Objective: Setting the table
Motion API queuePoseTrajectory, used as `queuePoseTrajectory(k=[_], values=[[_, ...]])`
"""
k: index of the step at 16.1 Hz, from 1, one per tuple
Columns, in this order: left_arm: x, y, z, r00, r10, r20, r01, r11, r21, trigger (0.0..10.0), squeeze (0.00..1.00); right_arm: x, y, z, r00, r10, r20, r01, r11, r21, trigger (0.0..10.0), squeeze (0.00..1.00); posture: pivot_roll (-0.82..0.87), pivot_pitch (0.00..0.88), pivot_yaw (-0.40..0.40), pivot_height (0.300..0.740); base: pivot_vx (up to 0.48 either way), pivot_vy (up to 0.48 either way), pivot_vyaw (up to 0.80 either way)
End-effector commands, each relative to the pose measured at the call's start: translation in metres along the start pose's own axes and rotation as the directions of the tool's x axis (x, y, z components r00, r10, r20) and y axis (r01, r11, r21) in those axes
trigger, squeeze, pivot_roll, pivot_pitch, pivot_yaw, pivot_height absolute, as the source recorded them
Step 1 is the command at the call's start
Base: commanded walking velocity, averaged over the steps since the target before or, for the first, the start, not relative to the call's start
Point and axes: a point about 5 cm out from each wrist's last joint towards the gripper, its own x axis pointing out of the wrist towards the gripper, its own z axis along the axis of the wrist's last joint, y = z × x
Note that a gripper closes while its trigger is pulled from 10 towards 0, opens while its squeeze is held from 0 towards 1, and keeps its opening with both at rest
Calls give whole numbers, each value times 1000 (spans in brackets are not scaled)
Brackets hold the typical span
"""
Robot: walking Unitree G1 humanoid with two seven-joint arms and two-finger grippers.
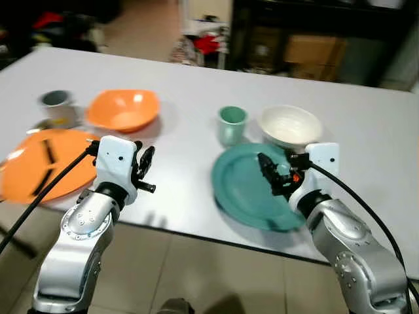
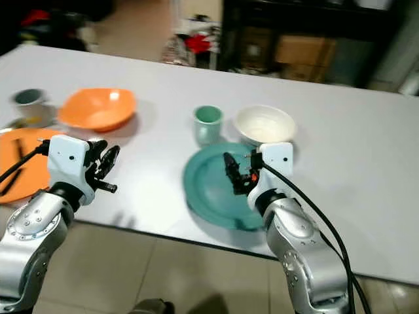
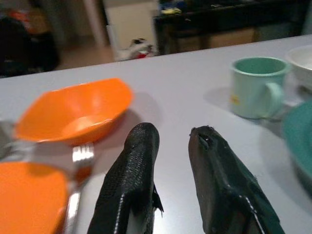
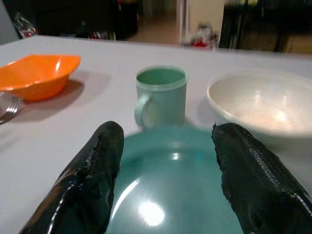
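Note:
A teal plate (image 1: 243,190) lies near the table's front edge, with a green mug (image 1: 231,123) and a white bowl (image 1: 290,125) just behind it. To the left are an orange plate (image 1: 46,163) with dark cutlery on it, an orange bowl (image 1: 124,109) and a grey mug (image 1: 57,101). My right gripper (image 1: 272,173) hovers over the teal plate, open and holding nothing. My left gripper (image 1: 145,171) hangs over bare table right of the orange plate, its fingers (image 3: 131,185) a narrow gap apart and holding nothing. A silver fork (image 3: 78,170) lies beside the orange plate (image 3: 29,195).
The white table (image 1: 183,144) ends just below the plates, with tiled floor (image 1: 196,275) in front. Bare tabletop lies between the two place settings and far right. Dark shelving (image 1: 294,39) and clutter stand behind the table.

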Motion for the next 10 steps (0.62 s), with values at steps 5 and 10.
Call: queuePoseTrajectory(k=[5, 10], values=[[3, 17, 7, 970, 209, 123, -211, 977, 3, 10000, 0, 7, -11, 1, 985, -92, 145, 109, 987, -117, 10000, 498, 135, 0, -20, 740, 0, 0, 800], [0, 14, 1, 994, 79, 75, -81, 996, 25, 10000, 0, 13, -15, -2, 986, -54, 158, 74, 989, -125, 10000, 502, 142, 0, -43, 740, 0, 0, 800]])
